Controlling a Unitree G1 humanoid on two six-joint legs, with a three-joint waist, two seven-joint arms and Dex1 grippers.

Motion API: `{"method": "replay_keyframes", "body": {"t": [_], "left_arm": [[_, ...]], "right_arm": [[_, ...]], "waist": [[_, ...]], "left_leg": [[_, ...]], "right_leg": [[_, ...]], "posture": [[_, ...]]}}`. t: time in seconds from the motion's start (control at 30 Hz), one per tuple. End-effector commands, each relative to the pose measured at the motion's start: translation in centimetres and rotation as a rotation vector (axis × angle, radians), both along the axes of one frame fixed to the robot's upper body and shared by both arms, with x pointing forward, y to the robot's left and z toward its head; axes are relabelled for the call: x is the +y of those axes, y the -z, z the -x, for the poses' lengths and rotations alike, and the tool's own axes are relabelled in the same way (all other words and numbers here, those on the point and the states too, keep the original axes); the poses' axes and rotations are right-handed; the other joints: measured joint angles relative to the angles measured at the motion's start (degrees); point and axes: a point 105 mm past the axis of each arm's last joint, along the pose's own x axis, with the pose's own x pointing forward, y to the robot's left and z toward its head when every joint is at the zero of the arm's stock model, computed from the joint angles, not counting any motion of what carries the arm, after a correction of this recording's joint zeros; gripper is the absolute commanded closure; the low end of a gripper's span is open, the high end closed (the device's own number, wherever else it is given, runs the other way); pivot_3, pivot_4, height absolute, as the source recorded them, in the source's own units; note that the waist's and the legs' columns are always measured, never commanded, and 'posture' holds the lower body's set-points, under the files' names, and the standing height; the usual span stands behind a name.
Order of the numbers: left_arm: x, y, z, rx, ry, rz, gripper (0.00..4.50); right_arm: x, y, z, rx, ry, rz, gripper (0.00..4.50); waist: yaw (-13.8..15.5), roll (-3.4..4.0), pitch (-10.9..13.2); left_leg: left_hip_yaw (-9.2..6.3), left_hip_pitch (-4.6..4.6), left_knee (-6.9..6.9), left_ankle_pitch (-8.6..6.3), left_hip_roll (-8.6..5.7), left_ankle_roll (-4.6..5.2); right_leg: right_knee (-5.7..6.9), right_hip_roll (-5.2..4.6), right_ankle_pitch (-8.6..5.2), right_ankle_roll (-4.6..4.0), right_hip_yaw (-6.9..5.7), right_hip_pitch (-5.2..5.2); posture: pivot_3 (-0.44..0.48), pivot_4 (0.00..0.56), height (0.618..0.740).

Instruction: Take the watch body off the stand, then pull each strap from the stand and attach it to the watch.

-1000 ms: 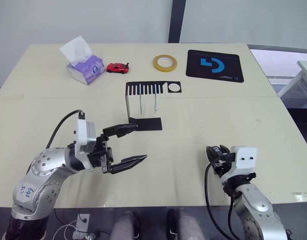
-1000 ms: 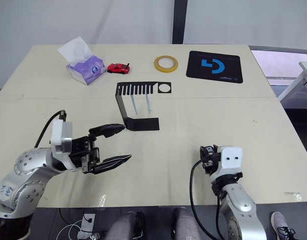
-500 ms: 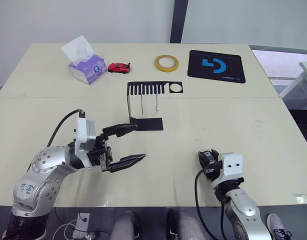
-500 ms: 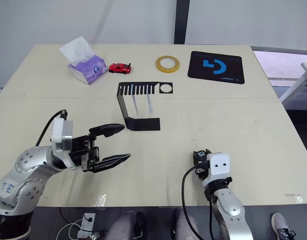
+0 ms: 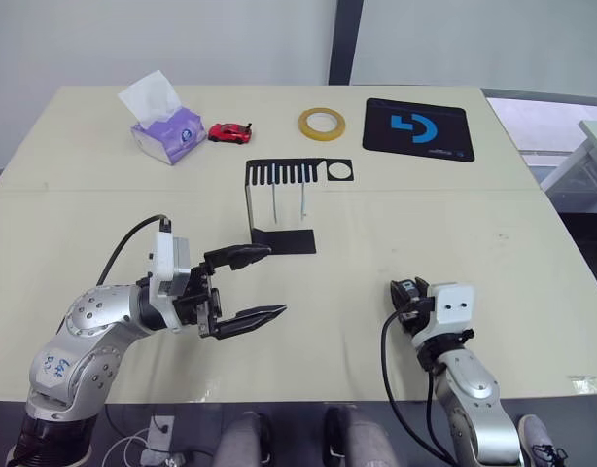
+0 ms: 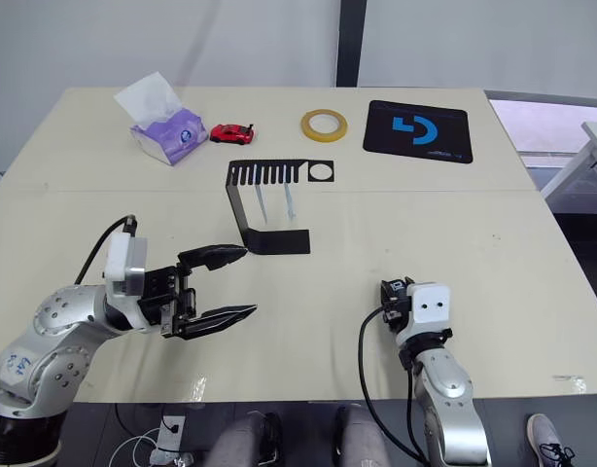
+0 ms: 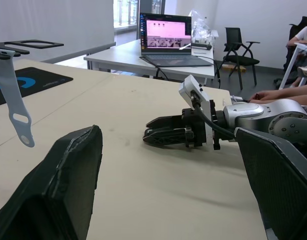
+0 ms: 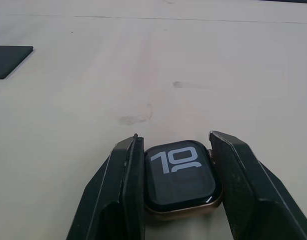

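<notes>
The watch body (image 8: 181, 180) is clamped between the two black fingers of the right gripper (image 8: 179, 192), screen up with white digits showing, held low over the tabletop (image 5: 493, 243) near its front edge, right of the middle. The left gripper (image 5: 248, 285) is spread wide with nothing in it, parked over the front-left part of the tabletop and aimed across toward the right one. The stand (image 5: 279, 199) is planted around the middle of the tabletop, and two straps (image 5: 302, 197) are seen hanging down from the slots in its top plate, side by side, ends above the base. Along the back edge a tissue pack (image 5: 164, 126), a red toy car (image 5: 228, 132), a yellow tape ring (image 5: 321, 123) and a black mat (image 5: 418, 128) with a blue logo are lined up.
</notes>
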Motion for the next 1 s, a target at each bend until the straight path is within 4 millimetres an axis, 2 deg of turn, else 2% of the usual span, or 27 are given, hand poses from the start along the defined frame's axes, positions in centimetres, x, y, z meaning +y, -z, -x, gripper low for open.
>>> {"method": "replay_keyframes", "body": {"t": [0.03, 0.33, 0.37, 0.4, 0.5, 0.67, 0.77, 0.9, 1.0], "left_arm": [[-0.1, 0.0, 0.6, -0.006, 0.027, -0.015, 0.0], [0.4, 0.0, 0.8, -0.03, 0.067, -0.066, 0.0], [0.4, 0.0, 0.8, -0.029, 0.072, -0.07, 0.0], [0.5, 0.1, 0.8, -0.028, 0.076, -0.075, 0.0], [0.7, 0.2, 0.7, -0.028, 0.078, -0.086, 0.0], [1.6, 0.3, 0.5, -0.028, 0.061, -0.107, 0.0], [3.0, 0.6, 0.5, -0.012, 0.017, -0.132, 0.0], [6.4, 1.3, -0.2, 0.009, -0.168, -0.144, 0.0], [10.0, 2.4, -0.4, 0.034, -0.35, -0.162, 0.0]], "right_arm": [[-0.7, 0.1, 0.0, 0.011, 0.008, -0.003, 2.89], [-1.3, 0.2, -0.5, 0.027, -0.003, -0.01, 2.89], [-1.2, 0.2, -0.5, 0.027, -0.009, -0.011, 1.87], [-1.2, 0.2, -0.6, 0.028, -0.018, -0.017, 1.55], [-1.1, -0.2, -0.6, 0.019, -0.046, -0.028, 0.04], [-1.6, -2.9, -0.1, -0.068, -0.118, -0.014, 0.04], [-2.5, -4.8, 0.9, -0.119, -0.184, 0.007, 0.04], [-5.0, -6.2, 2.4, -0.123, -0.254, 0.128, 0.04], [-7.4, -6.5, 3.9, -0.151, -0.351, 0.346, 0.04]], "waist": [[0.0, 0.0, 0.0], [0.0, -0.01, 0.0], [0.0, -0.02, 0.0], [0.0, -0.02, 0.0], [0.0, -0.02, 0.0], [0.0, -0.02, 0.0], [0.0, -0.01, 0.0], [0.1, -0.02, 0.0], [0.1, -0.02, 0.0]], "left_leg": [[0.0, 0.0, 0.0, 0.0, 0.01, 0.0], [0.01, 0.01, 0.01, 0.0, 0.01, 0.0], [0.01, 0.02, 0.02, 0.0, 0.0, 0.0], [0.01, 0.01, 0.02, 0.0, 0.0, 0.0], [0.01, 0.02, 0.02, 0.0, 0.0, 0.0], [0.01, 0.01, 0.02, 0.0, 0.0, 0.01], [0.01, 0.01, 0.01, 0.0, 0.0, 0.01], [0.02, 0.03, 0.01, -0.02, 0.01, 0.05], [0.03, 0.06, 0.01, -0.13, 0.0, 0.22]], "right_leg": [[0.0, 0.0, 0.0, 0.0, 0.0, 0.0], [0.01, 0.02, 0.0, 0.0, 0.0, 0.01], [0.01, 0.01, 0.0, 0.0, 0.0, 0.01], [0.01, 0.02, 0.0, 0.0, 0.0, 0.01], [0.01, 0.02, 0.0, 0.0, 0.0, 0.01], [0.01, 0.02, 0.0, 0.0, 0.0, 0.01], [0.01, 0.02, 0.0, 0.0, 0.0, 0.01], [-0.01, 0.03, 0.0, 0.0, 0.0, 0.02], [-0.03, 0.02, 0.0, 0.0, -0.01, 0.06]], "posture": [[0.0, 0.15, 0.74], [0.0, 0.15, 0.74], [0.0, 0.15, 0.74], [0.0, 0.15, 0.74], [0.0, 0.15, 0.74], [0.0, 0.15, 0.74], [0.0, 0.15, 0.74], [0.0, 0.15, 0.74], [0.0, 0.15, 0.74]]}}
